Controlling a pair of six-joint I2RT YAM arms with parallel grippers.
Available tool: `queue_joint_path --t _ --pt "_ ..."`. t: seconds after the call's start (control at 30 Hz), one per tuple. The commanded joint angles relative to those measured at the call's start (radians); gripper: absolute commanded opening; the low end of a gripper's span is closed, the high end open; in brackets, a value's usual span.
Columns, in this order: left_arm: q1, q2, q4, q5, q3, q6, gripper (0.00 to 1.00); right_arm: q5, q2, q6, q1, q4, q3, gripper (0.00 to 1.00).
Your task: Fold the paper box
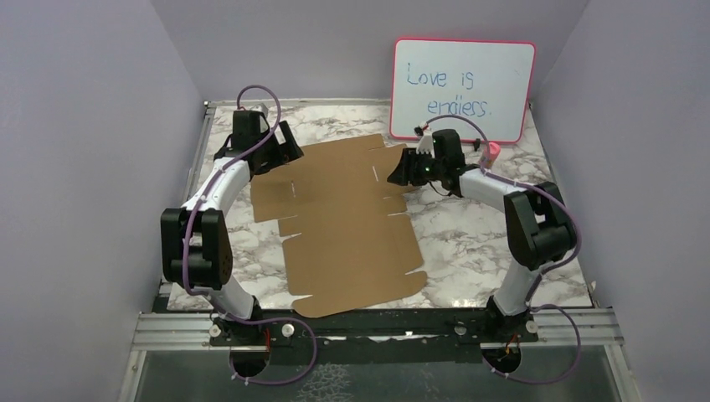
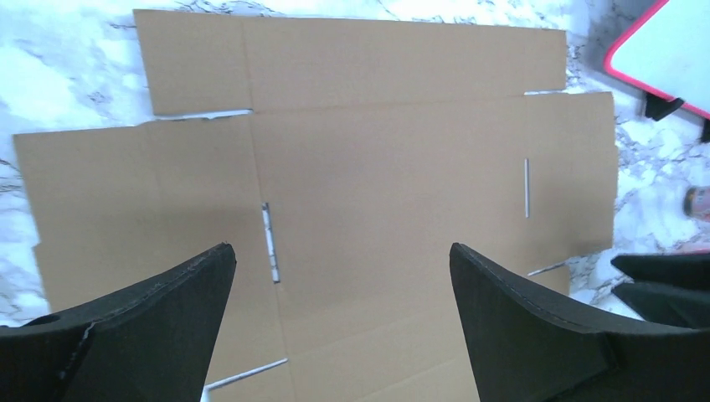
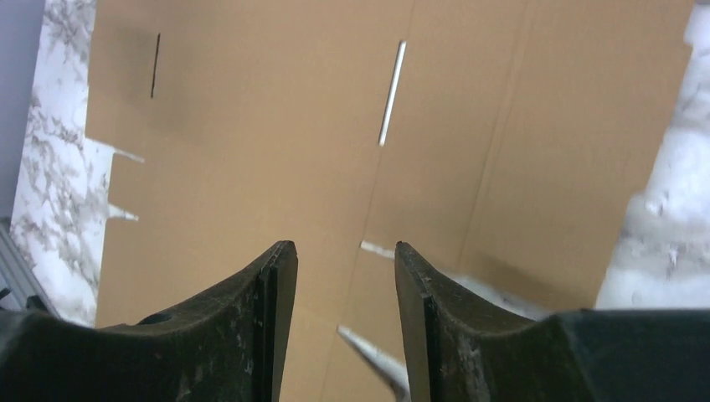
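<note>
The paper box [image 1: 347, 226] is a flat brown die-cut cardboard sheet with flaps, slots and notches, lying unfolded on the marble table [image 1: 477, 243]. My left gripper [image 1: 286, 152] hovers over the sheet's far left flap with its jaws wide open and nothing between them; in the left wrist view the gripper [image 2: 342, 255] frames the cardboard [image 2: 393, 167] below. My right gripper [image 1: 398, 172] hangs over the sheet's far right edge. Its jaws stand partly apart, and in the right wrist view only cardboard [image 3: 276, 151] shows through the gap of the gripper [image 3: 345, 249].
A pink-framed whiteboard [image 1: 465, 88] with blue writing leans against the back wall, right of centre, also showing in the left wrist view [image 2: 670, 50]. A small pink object [image 1: 494, 151] sits at its foot. Purple walls close in three sides.
</note>
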Motion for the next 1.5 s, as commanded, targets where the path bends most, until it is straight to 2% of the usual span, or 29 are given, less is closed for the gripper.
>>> queue_joint_path --t 0.0,0.2,0.4,0.7,0.87,1.0,1.23,1.47 --pt "0.016 0.019 -0.072 0.01 0.017 0.1 0.99 -0.045 0.119 0.005 0.009 0.064 0.099 0.54" --pt "0.02 0.033 -0.1 0.001 0.012 0.153 0.99 -0.088 0.233 0.025 0.026 0.075 0.17 0.58" --pt "0.027 0.027 -0.111 -0.008 0.014 0.166 0.99 -0.105 0.277 0.036 0.027 0.098 0.122 0.58" --pt "0.029 0.036 -0.115 0.002 0.012 0.165 0.99 -0.073 0.177 -0.029 0.025 0.036 -0.026 0.61" --pt "0.029 0.041 -0.113 0.023 0.016 0.16 0.99 -0.024 0.061 -0.037 0.025 0.018 -0.153 0.63" --pt "0.029 0.064 -0.113 0.052 0.03 0.161 0.99 0.021 -0.028 -0.057 0.017 -0.016 -0.189 0.65" --pt "0.046 0.142 -0.111 0.087 0.129 0.153 0.99 0.048 -0.108 -0.062 0.015 -0.034 -0.091 0.7" --pt "0.104 0.333 -0.109 0.16 0.339 0.166 0.99 0.104 -0.01 -0.062 0.005 -0.021 0.093 0.79"
